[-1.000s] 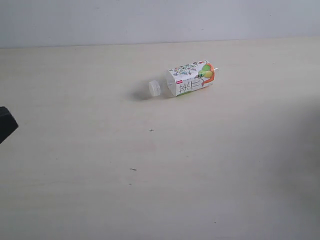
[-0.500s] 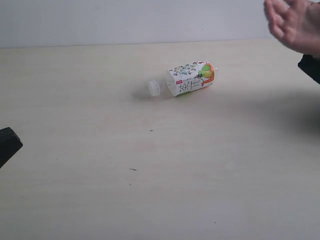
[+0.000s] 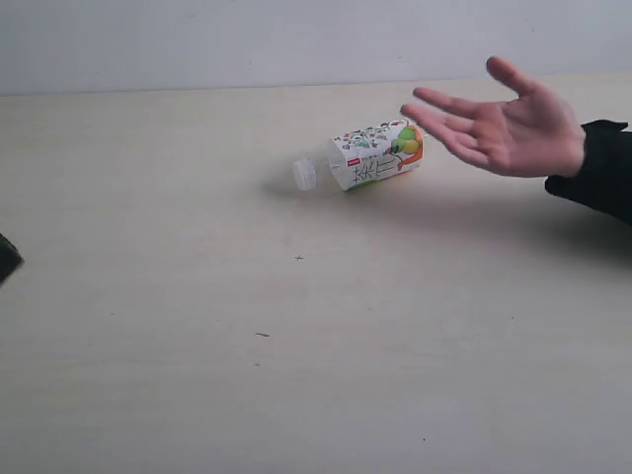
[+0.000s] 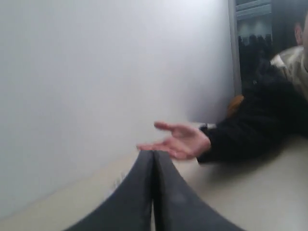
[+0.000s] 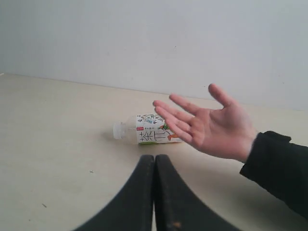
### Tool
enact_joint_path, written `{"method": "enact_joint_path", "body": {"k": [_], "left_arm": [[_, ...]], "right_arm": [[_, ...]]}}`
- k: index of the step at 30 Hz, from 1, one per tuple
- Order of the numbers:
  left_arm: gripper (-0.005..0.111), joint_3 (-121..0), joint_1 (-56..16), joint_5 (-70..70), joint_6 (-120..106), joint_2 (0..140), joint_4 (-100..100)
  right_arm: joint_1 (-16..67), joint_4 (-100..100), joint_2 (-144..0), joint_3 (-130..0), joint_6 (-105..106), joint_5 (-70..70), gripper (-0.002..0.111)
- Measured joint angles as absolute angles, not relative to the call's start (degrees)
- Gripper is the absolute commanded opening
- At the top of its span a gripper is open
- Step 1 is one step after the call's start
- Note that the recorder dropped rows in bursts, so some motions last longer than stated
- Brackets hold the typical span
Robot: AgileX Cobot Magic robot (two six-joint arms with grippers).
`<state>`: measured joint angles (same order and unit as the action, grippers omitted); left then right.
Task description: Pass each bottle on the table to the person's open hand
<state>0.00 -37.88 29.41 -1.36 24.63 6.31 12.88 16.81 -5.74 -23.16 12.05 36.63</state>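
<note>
The person's open hand [image 3: 509, 133] has just arrived from three o'clock, palm up, with the squarish bottle [image 3: 375, 155] lying on the table [image 3: 296, 346] at its nine o'clock, so pickup looks due, though the left gripper [image 4: 153, 154], seemingly the dark sliver at the far nine-o'clock edge, and the right gripper [image 5: 154, 158] both have their jaws together and empty.

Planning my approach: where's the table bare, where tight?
In the exterior view, the pale beige table is bare in front of the clear floral-label plastic bottle and left of its white cap. Crowded: the bottle's right, under the person's open hand.
</note>
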Motion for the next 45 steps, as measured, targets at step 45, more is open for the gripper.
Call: {"method": "enact_joint_path", "body": {"k": [45], "left_arm": [[0.000,-53.13,-26.10,-8.67,-1.93,78.08,1.54]], "right_arm": [[12.88,16.81,-5.74,-23.16,12.05,36.63,0.000]]}}
